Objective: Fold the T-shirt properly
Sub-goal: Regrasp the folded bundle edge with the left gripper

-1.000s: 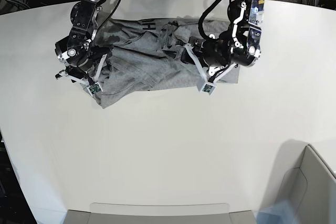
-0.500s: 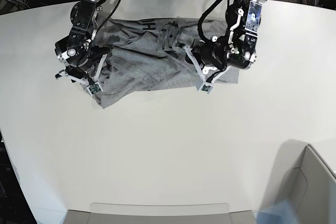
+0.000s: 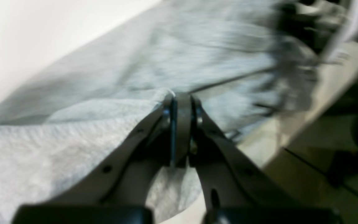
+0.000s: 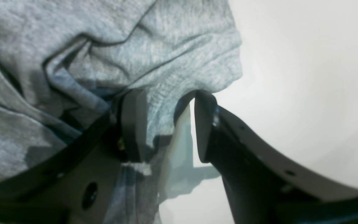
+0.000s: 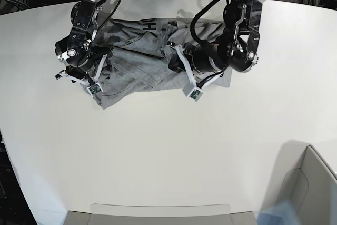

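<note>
- Light heather-grey cotton T-shirt (image 5: 142, 59) lies crumpled at the far side of the white counter (image 5: 168, 156), bunched between the two arms; black block lettering (image 5: 149, 26) shows near its far edge.
- Left gripper (image 3: 179, 102): fingers (image 3: 183, 124) pressed together with a fold of the grey fabric pinched at the tips. Cloth runs from the tips off to the left of the wrist view; the background there is motion-blurred.
- In the base view the left gripper (image 5: 181, 69) sits on the right half of the shirt, arm angled across the fabric toward the middle.
- Right gripper (image 4: 166, 124): fingers (image 4: 132, 124) stand apart. A lobe of shirt hangs in the gap and lies against the left finger; the other finger sits over bare counter with a visible gap to the cloth. No clamp on the fabric visible.
- In the base view the right gripper (image 5: 93, 80) is at the shirt's left near corner, over the fabric edge.
- Grey box or bin corner (image 5: 310, 188) sits at the near right edge of the counter, well apart from the shirt.
</note>
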Available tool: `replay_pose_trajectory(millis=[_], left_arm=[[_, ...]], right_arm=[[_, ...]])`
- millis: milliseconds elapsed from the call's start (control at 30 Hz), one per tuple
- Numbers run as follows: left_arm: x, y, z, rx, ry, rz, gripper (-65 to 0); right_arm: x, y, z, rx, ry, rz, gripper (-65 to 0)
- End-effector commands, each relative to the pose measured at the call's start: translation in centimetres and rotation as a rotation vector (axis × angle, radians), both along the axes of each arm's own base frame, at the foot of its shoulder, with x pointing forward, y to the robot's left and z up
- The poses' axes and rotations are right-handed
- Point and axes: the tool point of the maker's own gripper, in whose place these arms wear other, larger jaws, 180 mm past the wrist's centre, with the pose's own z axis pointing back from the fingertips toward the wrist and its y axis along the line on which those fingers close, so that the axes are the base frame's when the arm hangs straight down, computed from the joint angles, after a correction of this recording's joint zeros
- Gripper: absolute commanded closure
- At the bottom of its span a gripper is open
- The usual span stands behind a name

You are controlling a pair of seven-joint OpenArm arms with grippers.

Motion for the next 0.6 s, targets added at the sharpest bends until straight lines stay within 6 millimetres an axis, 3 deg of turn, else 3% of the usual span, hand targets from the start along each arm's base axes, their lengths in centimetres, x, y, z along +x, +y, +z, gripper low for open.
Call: replay_pose_trajectory(millis=[0, 133, 300, 400, 567], left_arm=[[0.6, -0.3, 1.1, -0.021, -0.041, -0.007, 0.0], [0.4, -0.1, 0.6, -0.005, -0.025, -0.013, -1.2], [0.4, 0.2, 0.5, -0.004, -0.019, -0.001, -19.9], [0.3, 0.3, 0.5, 0.001, -0.014, -0.007, -27.5], [0.7, -0.1, 4.3, -0.024, -0.143, -0.017, -21.2]], right_arm=[[-0.6, -0.1, -0.4, -0.016, 0.038, 0.008, -25.7], [-0.6, -0.1, -0.3, -0.017, 0.037, 0.008, -25.7], [-0.6, -0.1, -0.3, -0.017, 0.037, 0.008, -25.7], [-0.6, -0.1, -0.3, -0.017, 0.037, 0.008, -25.7], [-0.8, -0.2, -0.4, -0.017, 0.041, 0.003, -25.7]])
